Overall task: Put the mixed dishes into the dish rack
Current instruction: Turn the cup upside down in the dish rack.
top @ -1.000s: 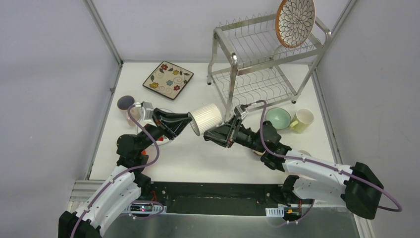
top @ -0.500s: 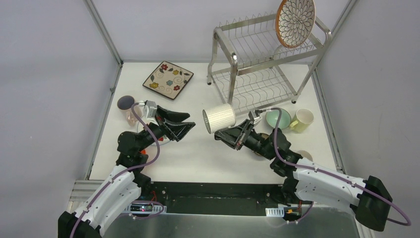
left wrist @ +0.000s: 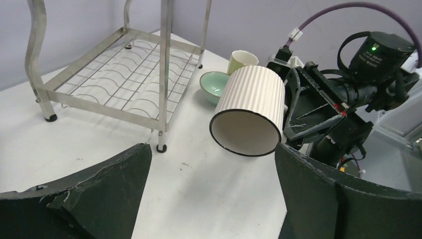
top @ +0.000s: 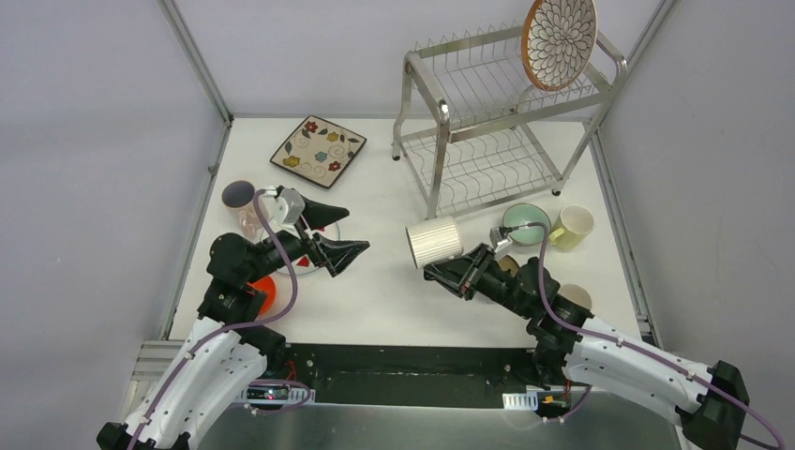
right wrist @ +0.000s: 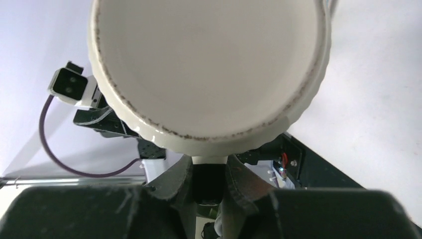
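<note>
A ribbed white cup (top: 433,242) hangs tilted above the table, its mouth toward my left arm. My right gripper (top: 450,273) is shut on its handle; the right wrist view shows the cup (right wrist: 209,64) just above the pinched right gripper (right wrist: 209,172). My left gripper (top: 349,232) stands wide open to the left of the cup, apart from it, and in its own view the left gripper (left wrist: 211,167) holds nothing while the cup (left wrist: 251,114) floats ahead. The dish rack (top: 487,122) stands at the back right, with a round petal-pattern plate (top: 560,39) upright on its top tier.
A square floral plate (top: 319,150) lies at the back left. A pink cup (top: 242,202), a white plate (top: 281,194) and an orange bowl (top: 261,292) sit by my left arm. A mint bowl (top: 525,223) and pale cup (top: 574,227) sit right of the rack's foot (left wrist: 160,148).
My left gripper opened and let go of the ribbed cup. My right gripper kept the cup and carried it to the right.
</note>
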`<state>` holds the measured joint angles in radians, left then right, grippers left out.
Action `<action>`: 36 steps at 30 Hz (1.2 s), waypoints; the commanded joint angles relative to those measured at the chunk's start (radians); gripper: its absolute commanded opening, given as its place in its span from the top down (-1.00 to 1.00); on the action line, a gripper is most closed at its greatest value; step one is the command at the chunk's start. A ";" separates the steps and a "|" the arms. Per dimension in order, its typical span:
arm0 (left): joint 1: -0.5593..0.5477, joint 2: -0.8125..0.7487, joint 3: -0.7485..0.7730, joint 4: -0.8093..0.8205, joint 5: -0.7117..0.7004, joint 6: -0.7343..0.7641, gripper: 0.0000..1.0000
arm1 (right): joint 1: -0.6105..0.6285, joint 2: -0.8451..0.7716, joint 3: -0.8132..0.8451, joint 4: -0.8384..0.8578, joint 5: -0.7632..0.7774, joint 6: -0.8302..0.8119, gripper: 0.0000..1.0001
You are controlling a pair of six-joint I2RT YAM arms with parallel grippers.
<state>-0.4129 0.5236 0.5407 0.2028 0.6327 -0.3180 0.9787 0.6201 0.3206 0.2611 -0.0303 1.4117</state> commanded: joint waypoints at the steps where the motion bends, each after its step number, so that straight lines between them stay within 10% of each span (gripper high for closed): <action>1: -0.006 0.010 0.083 -0.194 -0.002 0.157 -0.98 | -0.002 -0.095 0.031 -0.030 0.089 -0.053 1.00; 11: -0.006 0.090 0.221 -0.476 -0.183 0.234 -0.98 | -0.002 -0.213 0.124 -0.425 0.094 -0.057 1.00; 18: -0.006 0.137 0.207 -0.542 -0.281 0.121 -0.98 | -0.002 -0.164 0.235 -0.579 0.440 -0.330 1.00; 36: -0.006 0.069 0.197 -0.614 -0.365 0.118 -0.98 | -0.023 0.132 0.456 -0.604 0.822 -0.831 1.00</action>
<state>-0.4129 0.6170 0.7380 -0.4232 0.2871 -0.1944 0.9722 0.7109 0.6888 -0.4675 0.6525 0.7525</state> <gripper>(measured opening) 0.991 0.199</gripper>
